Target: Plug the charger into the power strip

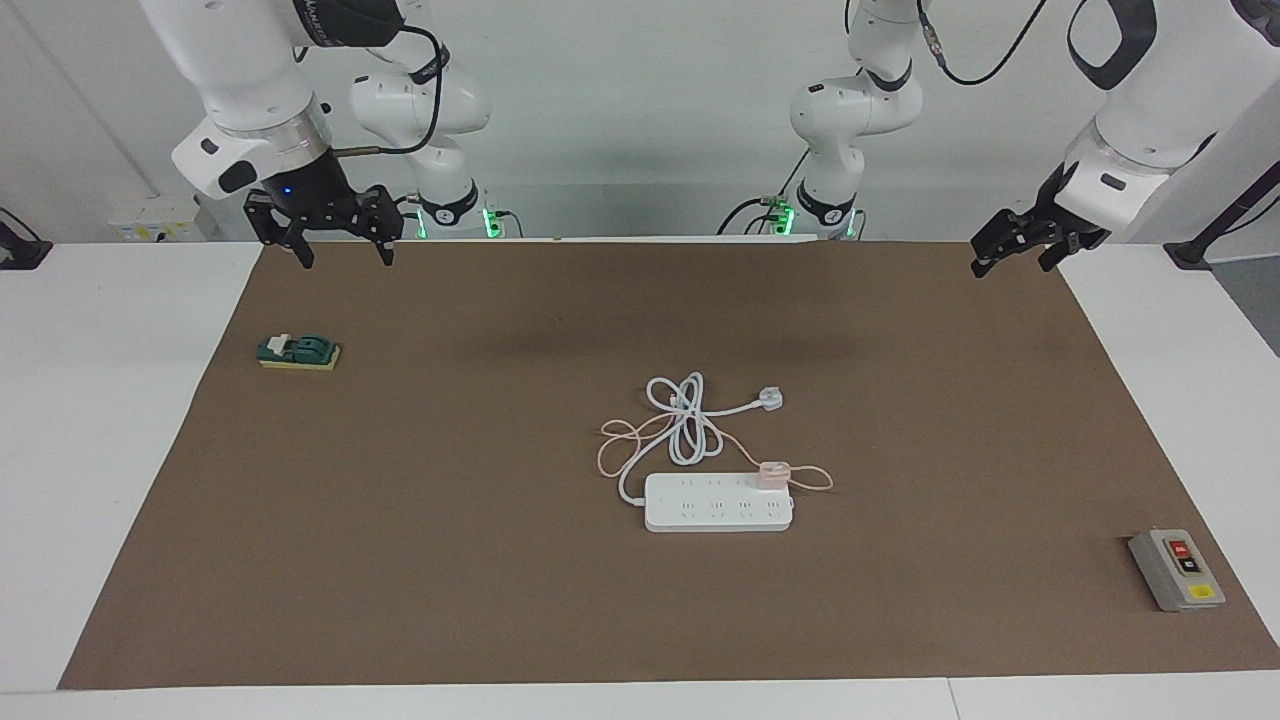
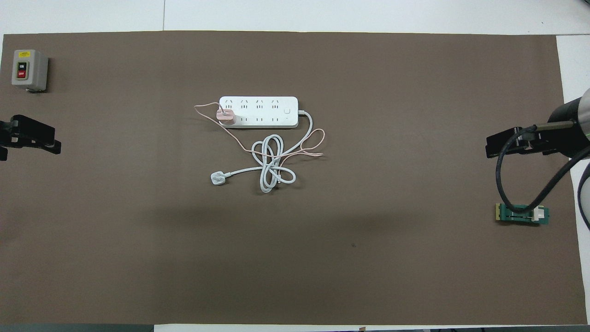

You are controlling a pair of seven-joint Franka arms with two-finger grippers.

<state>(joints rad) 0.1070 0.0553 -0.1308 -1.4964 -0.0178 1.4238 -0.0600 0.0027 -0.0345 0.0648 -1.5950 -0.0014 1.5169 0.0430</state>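
1. The charger [image 1: 773, 472] sat on the power strip [image 1: 718, 503] at the strip's end toward the left arm, in the row nearer the robots; whether it was fully seated could not be told.
2. Its pink cable [image 2: 239, 143] trailed toward 4 o'clock in the overhead view, crossing the coiled white cord [image 2: 272, 168].
3. The left gripper [image 1: 1015, 247] and right gripper [image 1: 335, 225] hung over the mat's ends, both with jaws wide and empty.
4. Recommended: press the cube straight down, steadying the strip.
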